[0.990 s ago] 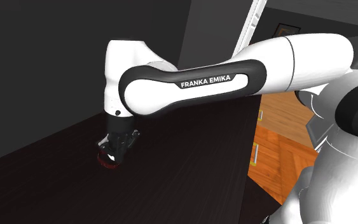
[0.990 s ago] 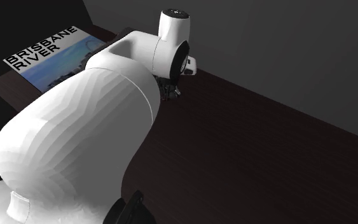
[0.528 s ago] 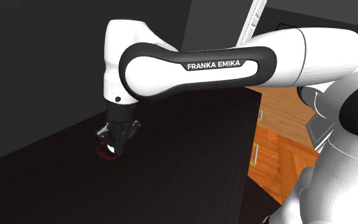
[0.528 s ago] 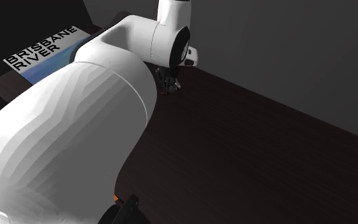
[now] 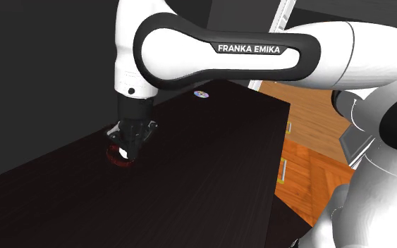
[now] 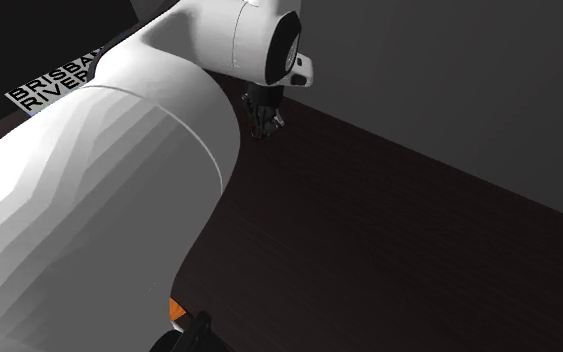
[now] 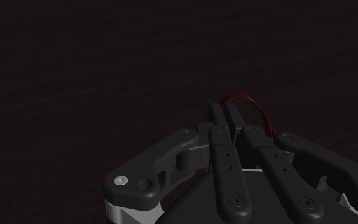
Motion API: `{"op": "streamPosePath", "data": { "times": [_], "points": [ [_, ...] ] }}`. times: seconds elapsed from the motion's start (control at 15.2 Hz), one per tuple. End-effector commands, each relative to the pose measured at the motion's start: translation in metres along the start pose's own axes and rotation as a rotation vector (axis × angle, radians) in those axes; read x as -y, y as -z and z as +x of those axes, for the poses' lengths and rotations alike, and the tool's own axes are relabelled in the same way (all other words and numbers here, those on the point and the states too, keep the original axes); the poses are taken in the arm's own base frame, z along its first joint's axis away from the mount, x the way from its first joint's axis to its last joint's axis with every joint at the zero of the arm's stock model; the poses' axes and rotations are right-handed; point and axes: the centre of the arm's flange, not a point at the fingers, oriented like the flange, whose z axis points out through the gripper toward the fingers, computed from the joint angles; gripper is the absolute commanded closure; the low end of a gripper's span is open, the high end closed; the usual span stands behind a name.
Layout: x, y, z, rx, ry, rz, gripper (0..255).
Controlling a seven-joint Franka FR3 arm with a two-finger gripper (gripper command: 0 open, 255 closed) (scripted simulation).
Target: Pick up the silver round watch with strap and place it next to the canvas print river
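Watch look: the watch [image 5: 116, 158] is showing as a thin red strap loop with a pale glint beside it.
Watch state: its strap is being clasped between the fingers of the gripper [image 7: 225, 113].
Watch place: it is sitting low over the dark table [image 5: 211, 162]; contact cannot be told.
Canvas print look: the canvas print [image 6: 49, 88] is bearing black "BRISBANE RIVER" lettering on white.
Canvas print pose: it is lying flat at the table's corner.

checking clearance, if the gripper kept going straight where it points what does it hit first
The gripper points down, its fingers shut on the red-strapped watch; going on, that watch would probably meet the dark tabletop first.
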Motion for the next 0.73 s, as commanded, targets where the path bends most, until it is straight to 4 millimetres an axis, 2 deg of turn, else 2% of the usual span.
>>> {"op": "streamPosePath", "data": {
  "times": [0.0, 0.13, 0.66],
  "points": [
    [0.002, 0.011, -0.001, 0.0, 0.0, 0.0, 255],
    [0.002, 0.017, -0.001, 0.0, 0.0, 0.0, 255],
    [0.052, 0.005, -0.093, 0.0, 0.0, 0.0, 255]
  ]
}}
